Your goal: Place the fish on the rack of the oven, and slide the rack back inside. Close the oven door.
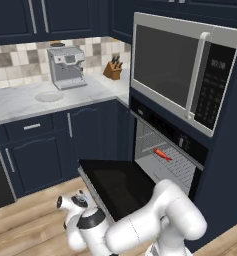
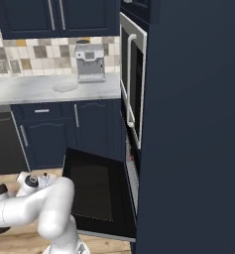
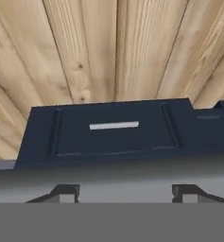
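The fish lies on the rack inside the oven, while the gripper, fingers parted and empty, sits low beside the dropped oven door, whose front edge lies toward it.

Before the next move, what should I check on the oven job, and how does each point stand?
1. Fish on rack: ok. The fish lies on the rack.
2. Rack pushed in: ok. It sits within the oven cavity, not out over the door.
3. Oven door closed: not ok. The oven door hangs open, lying flat.
4. End effector empty: ok. In the hand view the end effector has its fingertips apart with nothing between them.
5. End effector placed to lift the door: cannot tell. It is low by the door's outer edge; contact is unclear.
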Controlling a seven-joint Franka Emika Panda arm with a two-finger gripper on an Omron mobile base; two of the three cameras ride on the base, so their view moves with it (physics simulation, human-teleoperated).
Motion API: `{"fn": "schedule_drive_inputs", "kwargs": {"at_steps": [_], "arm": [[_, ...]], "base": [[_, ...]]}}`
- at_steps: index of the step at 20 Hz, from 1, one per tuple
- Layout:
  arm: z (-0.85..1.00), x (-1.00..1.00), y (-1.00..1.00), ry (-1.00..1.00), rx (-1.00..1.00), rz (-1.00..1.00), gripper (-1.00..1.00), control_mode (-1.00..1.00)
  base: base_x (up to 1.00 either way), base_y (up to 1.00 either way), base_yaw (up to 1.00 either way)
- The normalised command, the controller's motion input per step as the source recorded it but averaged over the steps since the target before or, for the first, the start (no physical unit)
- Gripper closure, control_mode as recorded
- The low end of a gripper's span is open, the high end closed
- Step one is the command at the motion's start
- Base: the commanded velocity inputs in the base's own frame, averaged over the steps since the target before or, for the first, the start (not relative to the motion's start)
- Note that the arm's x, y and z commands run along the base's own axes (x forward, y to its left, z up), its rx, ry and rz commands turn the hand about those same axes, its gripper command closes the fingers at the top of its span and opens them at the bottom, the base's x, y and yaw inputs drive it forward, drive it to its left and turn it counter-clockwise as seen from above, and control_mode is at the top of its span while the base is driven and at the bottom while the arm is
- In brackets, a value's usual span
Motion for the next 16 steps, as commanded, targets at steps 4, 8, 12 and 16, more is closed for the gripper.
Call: {"fn": "schedule_drive_inputs", "kwargs": {"at_steps": [4,8,12,16], "arm": [[0.02,0.0,-0.82,-0.28,-0.09,-0.44,-1.0,-1.0],[0.07,0.0,-0.69,-0.19,-0.03,-0.42,-1.0,-1.0],[-0.61,0.0,-0.13,-0.03,-0.02,-0.38,-1.0,-1.0],[-0.99,0.03,0.1,-0.03,-0.05,-0.37,-1.0,-1.0]], "base": [[0.0,0.0,0.0],[0.0,0.0,0.0],[0.0,0.0,0.0],[0.0,0.0,0.0]]}}
